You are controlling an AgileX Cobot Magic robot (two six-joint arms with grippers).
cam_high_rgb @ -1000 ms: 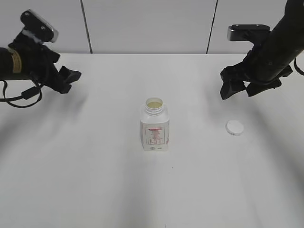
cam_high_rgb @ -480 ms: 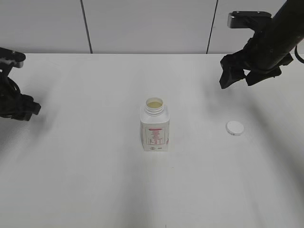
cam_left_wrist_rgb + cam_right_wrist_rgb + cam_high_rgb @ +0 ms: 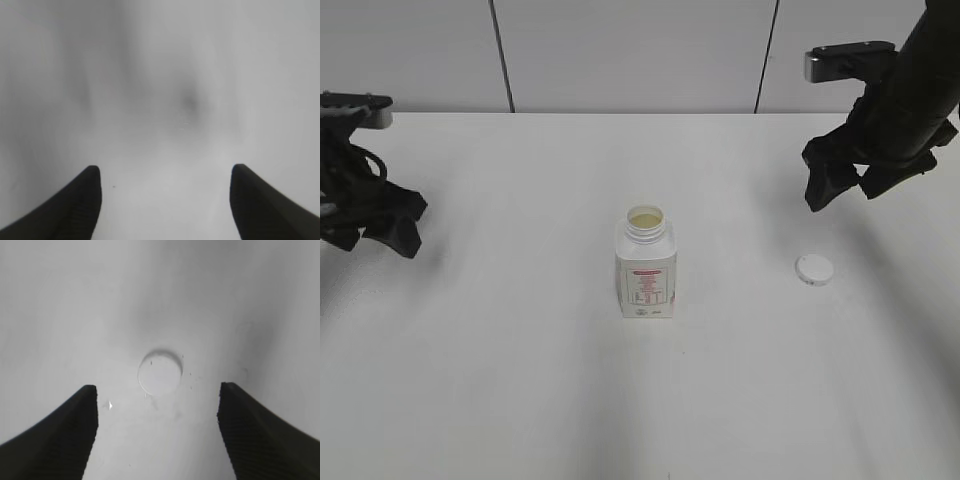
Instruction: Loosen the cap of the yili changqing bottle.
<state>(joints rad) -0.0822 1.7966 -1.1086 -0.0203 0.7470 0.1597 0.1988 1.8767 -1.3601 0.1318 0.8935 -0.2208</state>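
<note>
cap (image 3: 160,373) off, right wrist view only — bottle (image 3: 646,264) unseen

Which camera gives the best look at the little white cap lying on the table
The right wrist view: the cap sits centred and large, lying on the table between the open right gripper fingers. The exterior view shows the cap small, to the right of the open bottle. The left wrist view shows only bare table.

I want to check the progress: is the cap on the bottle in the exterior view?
No, the bottle stands with an open neck, and the cap lies apart on the table to its right.
</note>
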